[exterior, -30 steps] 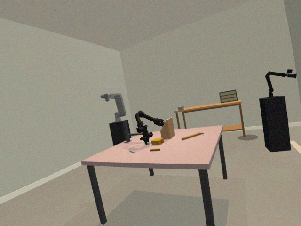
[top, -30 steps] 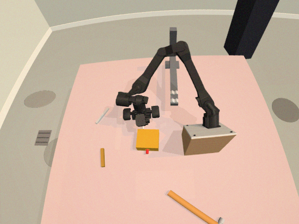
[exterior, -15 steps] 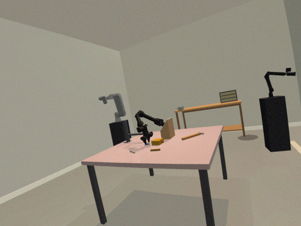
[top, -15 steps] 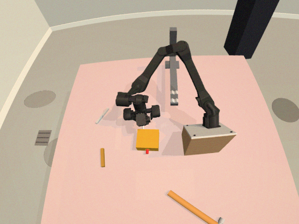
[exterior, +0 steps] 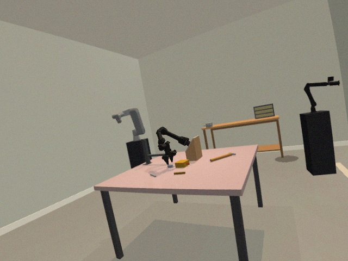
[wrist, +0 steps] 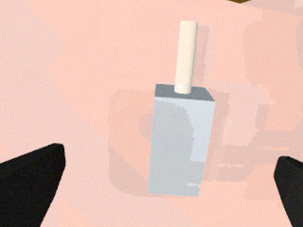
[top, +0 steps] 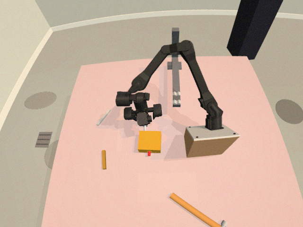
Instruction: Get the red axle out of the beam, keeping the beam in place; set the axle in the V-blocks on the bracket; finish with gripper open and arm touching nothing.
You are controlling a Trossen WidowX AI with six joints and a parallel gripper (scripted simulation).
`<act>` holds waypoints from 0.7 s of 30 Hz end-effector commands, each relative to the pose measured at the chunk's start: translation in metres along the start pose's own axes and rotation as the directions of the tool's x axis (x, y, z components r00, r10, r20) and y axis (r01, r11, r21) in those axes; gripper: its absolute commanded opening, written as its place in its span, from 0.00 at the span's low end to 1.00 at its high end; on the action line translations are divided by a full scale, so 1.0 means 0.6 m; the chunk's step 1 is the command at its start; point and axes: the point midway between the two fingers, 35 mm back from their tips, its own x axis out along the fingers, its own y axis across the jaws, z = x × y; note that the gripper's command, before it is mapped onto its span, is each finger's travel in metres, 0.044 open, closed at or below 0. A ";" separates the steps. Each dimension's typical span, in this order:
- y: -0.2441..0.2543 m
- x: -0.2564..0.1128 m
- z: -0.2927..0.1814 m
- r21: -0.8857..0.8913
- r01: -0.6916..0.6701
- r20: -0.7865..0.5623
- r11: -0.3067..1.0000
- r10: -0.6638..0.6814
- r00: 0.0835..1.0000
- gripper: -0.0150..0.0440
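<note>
I have the gripper (top: 143,119) (exterior: 169,162) (wrist: 172,162) spread almost fully, with nothing between its 2 fingers. Below it, a gray-blue block (top: 147,126) (exterior: 170,166) (wrist: 177,147) carries a pale rod (top: 145,127) (exterior: 174,166) (wrist: 187,57), which points towards 12 o'clock in my wrist view.

From above, the yellow beam (top: 149,140) (exterior: 181,163) (wrist: 240,1) sits near the gripper, between 5 and 6 o'clock. The red axle (top: 149,153) (exterior: 187,163) is in it: I see 1 short, round, bright red stub out of the 6 o'clock face. Its long axis runs roughly 12 to 6.

The 2 V-blocks (top: 176,97), pale and notched, sit on the dark bracket (top: 175,79) (exterior: 156,155) at about 2 o'clock from the gripper. My wrist view catches only a sliver of beam and no red; the top view shows the stub.
</note>
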 end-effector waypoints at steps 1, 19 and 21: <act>-0.005 -0.017 -0.005 0.011 0.012 -0.004 1.000 -0.012 1.000 1.00; -0.003 -0.043 0.008 0.084 0.002 0.003 0.996 -0.002 1.000 1.00; -0.006 -0.043 0.021 0.203 0.002 0.006 0.979 -0.003 1.000 1.00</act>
